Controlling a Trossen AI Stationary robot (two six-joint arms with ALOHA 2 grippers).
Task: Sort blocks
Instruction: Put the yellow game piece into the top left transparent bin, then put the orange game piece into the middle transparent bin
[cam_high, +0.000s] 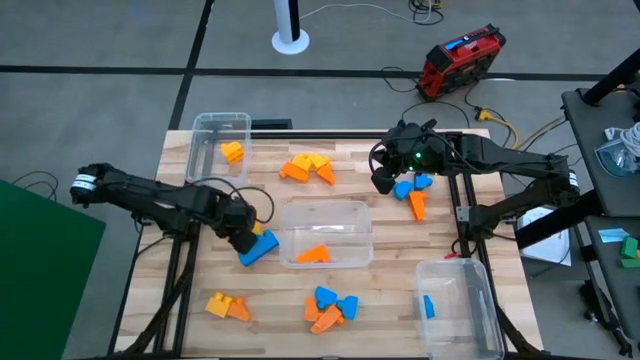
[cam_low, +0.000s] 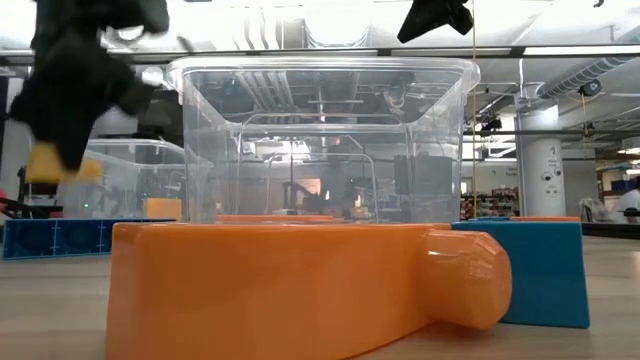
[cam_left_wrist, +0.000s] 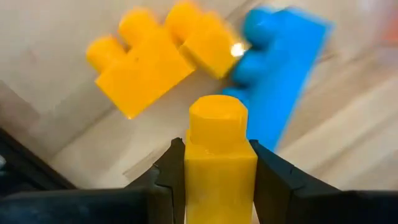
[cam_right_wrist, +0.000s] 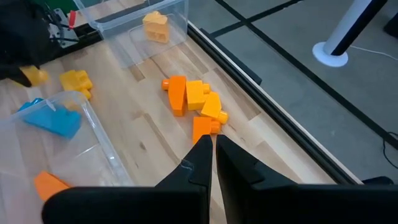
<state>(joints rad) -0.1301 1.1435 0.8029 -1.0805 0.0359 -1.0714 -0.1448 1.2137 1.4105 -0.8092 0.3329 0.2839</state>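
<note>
Gripping yellow block (cam_left_wrist: 219, 158) in left gripper (cam_left_wrist: 217, 180), fingers clamped on its sides, above table (cam_high: 390, 290) left of middle bin (cam_high: 326, 212). Beneath: second yellow block (cam_left_wrist: 146, 59) touching blue block (cam_left_wrist: 280, 74).

Right gripper (cam_right_wrist: 210, 152) above far right of table, fingers together, nothing between.

Other blocks: orange-yellow cluster (cam_high: 307, 168) near far edge; yellow in far-left bin (cam_high: 221, 125); orange in middle bin; blue in near-right bin (cam_high: 458, 275); blue-orange groups near right gripper and near front edge.
</note>
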